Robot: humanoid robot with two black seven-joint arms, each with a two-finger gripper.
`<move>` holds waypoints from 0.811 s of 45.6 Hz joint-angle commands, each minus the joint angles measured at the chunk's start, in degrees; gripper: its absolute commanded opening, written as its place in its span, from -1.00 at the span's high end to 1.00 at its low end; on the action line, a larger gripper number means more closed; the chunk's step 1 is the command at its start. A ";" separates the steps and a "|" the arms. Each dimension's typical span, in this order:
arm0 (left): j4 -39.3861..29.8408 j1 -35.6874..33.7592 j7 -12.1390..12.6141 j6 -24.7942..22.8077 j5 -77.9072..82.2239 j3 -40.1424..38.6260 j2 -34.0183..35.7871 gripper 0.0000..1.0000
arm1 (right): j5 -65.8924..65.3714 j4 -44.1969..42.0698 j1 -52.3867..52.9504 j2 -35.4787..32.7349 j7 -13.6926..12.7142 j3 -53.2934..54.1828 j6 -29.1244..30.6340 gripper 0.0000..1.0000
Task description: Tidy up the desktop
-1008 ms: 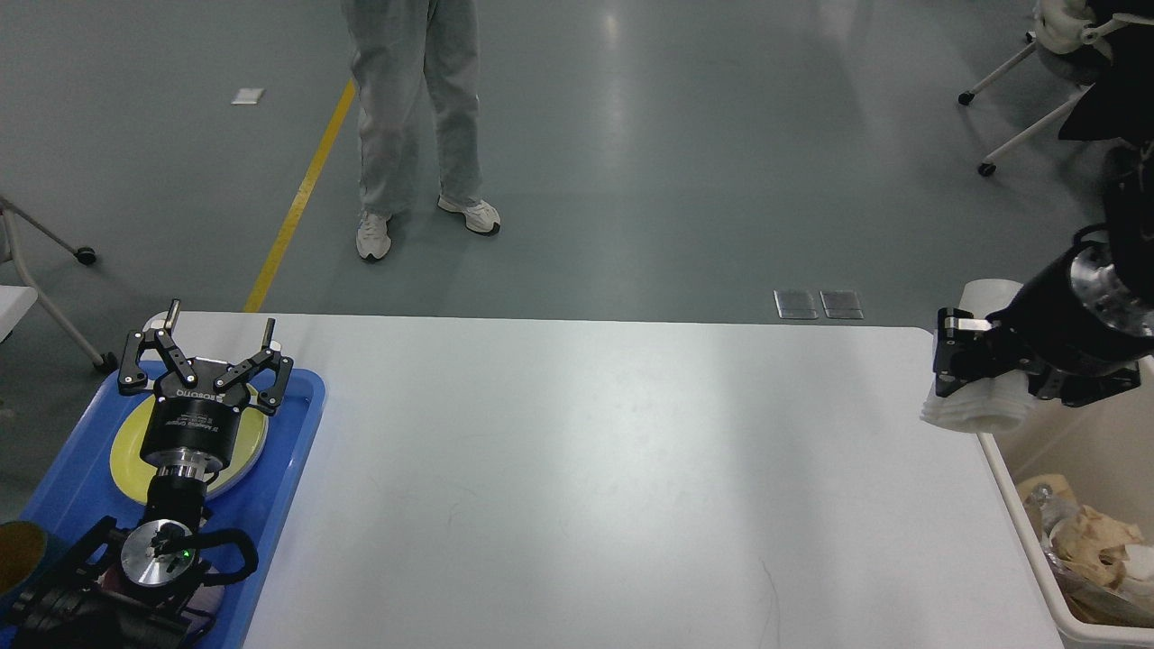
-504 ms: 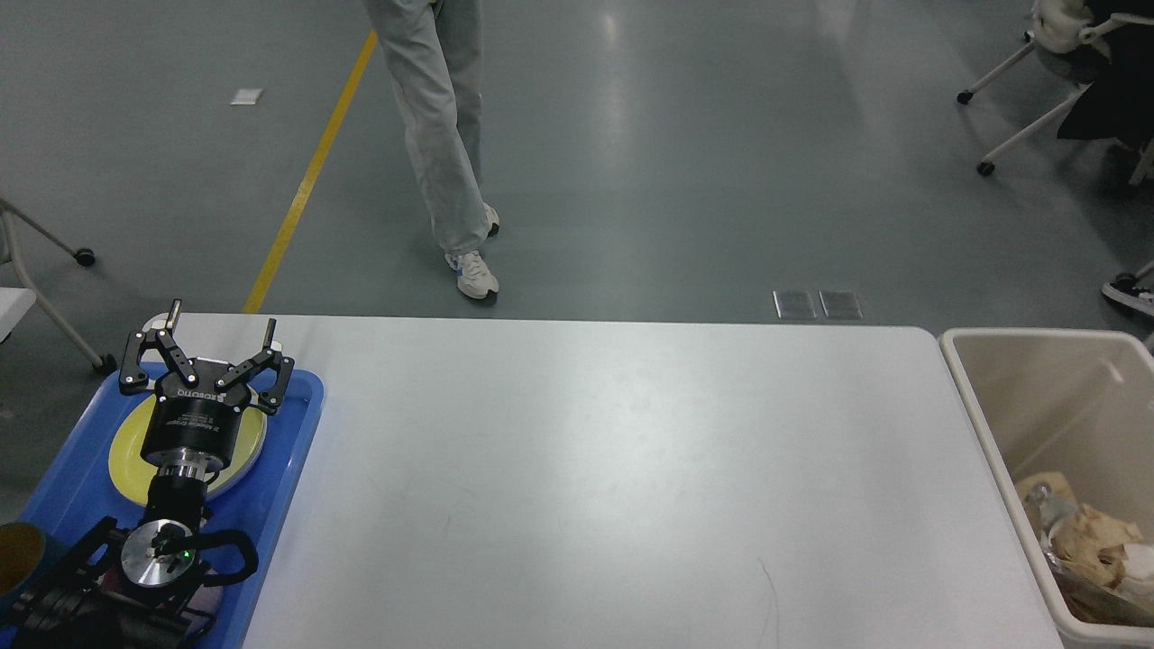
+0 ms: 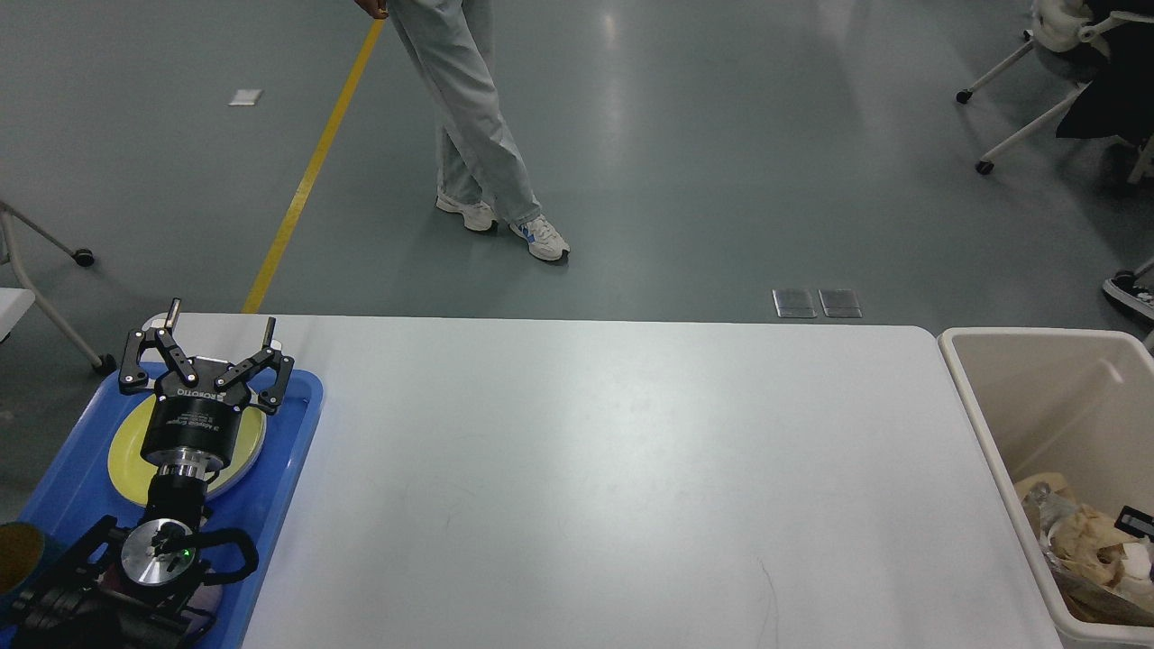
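Across the middle of the head view lies one bench (image 3: 613,478), a wide white top with rounded far corners, running from the left side to the right and off the near edge. Its surface shows faint scuff marks.

At the left end of the bench sits one blue tray (image 3: 297,433); whether it rests on the bench or just beside it cannot be told. In the tray lies one yellow-green plate (image 3: 126,455), and at its near corner one dark round vessel (image 3: 16,554), cut by the picture's edge. Over the plate hovers the left tool (image 3: 219,326), its two fingers spread wide with nothing between them. Of the right tool only a black tip appears, at the right edge over the bin.

Just beside the right end of the bench stands one beige bin (image 3: 992,433), holding crumpled brownish waste (image 3: 1086,541) in its near part.

Beyond the far edge of the bench, on the grey floor: one person (image 3: 473,117), seen from the waist down, in light trousers and white shoes; one yellow line (image 3: 311,171); two metal floor plates (image 3: 818,303) side by side; one small white scrap (image 3: 245,96). Wheeled chair legs (image 3: 1019,135) show at far right, another wheeled leg (image 3: 54,243) at far left.
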 commanded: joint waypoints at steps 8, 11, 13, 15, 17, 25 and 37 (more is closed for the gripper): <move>0.04 0.00 0.00 0.00 0.00 0.00 0.00 -0.93 | -0.34 -0.36 -3.45 2.24 -1.12 5.05 -3.77 1.00; 0.04 0.00 0.00 0.00 0.00 0.00 0.00 -0.93 | -0.34 -0.28 -3.63 2.42 -1.12 4.96 -3.77 1.00; 0.04 0.00 0.00 0.00 0.00 0.00 0.00 -0.93 | -0.34 -0.36 -3.72 2.68 -1.12 4.96 -3.77 0.96; 0.04 0.00 0.00 0.00 0.00 0.00 0.00 -0.93 | -0.34 -0.36 -3.72 2.86 -1.12 4.96 -3.77 0.80; 0.04 0.00 0.00 0.00 0.00 0.00 0.00 -0.93 | -0.34 -0.36 -3.72 2.95 -1.03 5.13 -4.03 0.43; 0.04 0.00 0.00 0.00 0.00 0.00 0.00 -0.93 | -0.34 0.25 -3.72 3.21 -0.94 5.66 -3.94 -1.00; -0.05 0.00 0.00 0.00 0.00 0.00 0.00 -0.93 | -0.34 0.16 -3.02 2.60 -0.94 11.36 -4.03 -1.00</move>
